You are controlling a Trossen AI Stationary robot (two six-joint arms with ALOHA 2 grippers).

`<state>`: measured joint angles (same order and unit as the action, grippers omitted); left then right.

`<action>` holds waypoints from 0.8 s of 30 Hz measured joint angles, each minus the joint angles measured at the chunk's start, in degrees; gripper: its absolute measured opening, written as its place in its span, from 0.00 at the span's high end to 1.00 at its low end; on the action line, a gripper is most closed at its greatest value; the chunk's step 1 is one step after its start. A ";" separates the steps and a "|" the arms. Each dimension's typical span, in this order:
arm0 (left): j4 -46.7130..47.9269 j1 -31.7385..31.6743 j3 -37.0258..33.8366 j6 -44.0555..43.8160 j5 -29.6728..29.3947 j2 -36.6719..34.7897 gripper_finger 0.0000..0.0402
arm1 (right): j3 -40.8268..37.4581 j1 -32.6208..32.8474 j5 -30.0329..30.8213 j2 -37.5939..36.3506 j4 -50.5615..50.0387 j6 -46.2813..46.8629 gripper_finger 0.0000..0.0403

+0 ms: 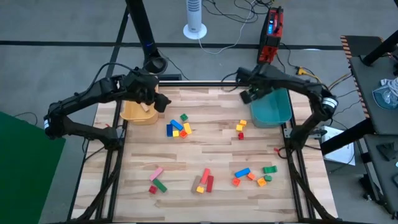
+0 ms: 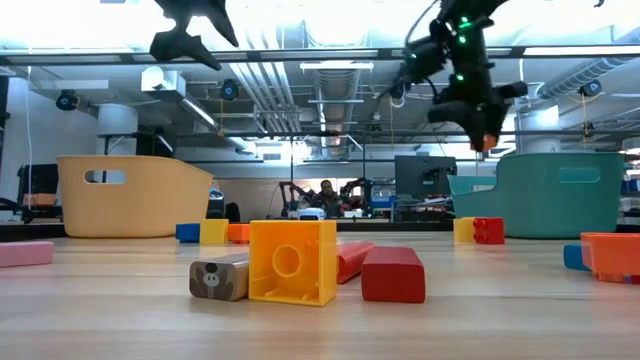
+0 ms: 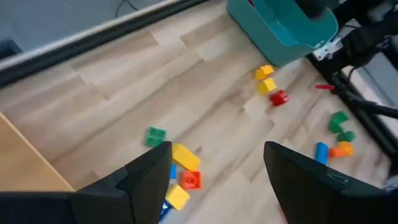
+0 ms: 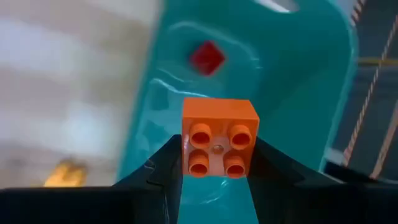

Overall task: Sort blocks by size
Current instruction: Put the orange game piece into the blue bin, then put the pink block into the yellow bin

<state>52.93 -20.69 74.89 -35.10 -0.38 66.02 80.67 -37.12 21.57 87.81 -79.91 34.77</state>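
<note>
Several coloured blocks lie scattered on the wooden table (image 1: 205, 149): one cluster (image 1: 178, 128) at the middle, another (image 1: 241, 128) beside the teal bin (image 1: 273, 107), more along the near side (image 1: 252, 175). My left gripper (image 3: 217, 155) hangs open and empty high over the yellow bin (image 1: 140, 113), also seen in the high view (image 1: 154, 99). My right gripper (image 1: 250, 94) is shut on a small orange block (image 4: 219, 138) above the teal bin's left part (image 4: 249, 74). A red block (image 4: 206, 56) rests on that bin's floor. My right gripper pinches the orange block by two opposite side faces (image 4: 186, 146) between its two fingers. The block's four-stud face is turned toward the wrist camera. The fingers slant downward toward the teal bin, and the block is lifted clear above the bin's inside.
Near the front edge lie a yellow block (image 2: 292, 262), a red bar (image 2: 393, 273) and a wood-coloured piece (image 2: 219, 278). Black frame rails (image 1: 118, 155) run along the table's left and right sides. Bare wood lies between the block clusters.
</note>
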 joint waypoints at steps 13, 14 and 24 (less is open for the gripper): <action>4.19 16.18 -0.02 -25.06 5.92 -0.44 0.40 | -0.82 -4.75 -0.65 -2.47 4.49 -7.07 0.19; 4.19 17.91 -0.02 -26.49 5.92 -0.41 0.40 | -0.82 -4.22 -0.74 -2.79 4.76 -7.38 0.18; 5.16 33.91 -0.02 -37.71 5.83 4.14 0.40 | -2.28 4.78 -5.76 -10.63 12.43 -7.81 0.21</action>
<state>58.09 13.22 74.87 -72.81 5.44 70.15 78.39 -32.34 15.81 77.18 -67.48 26.96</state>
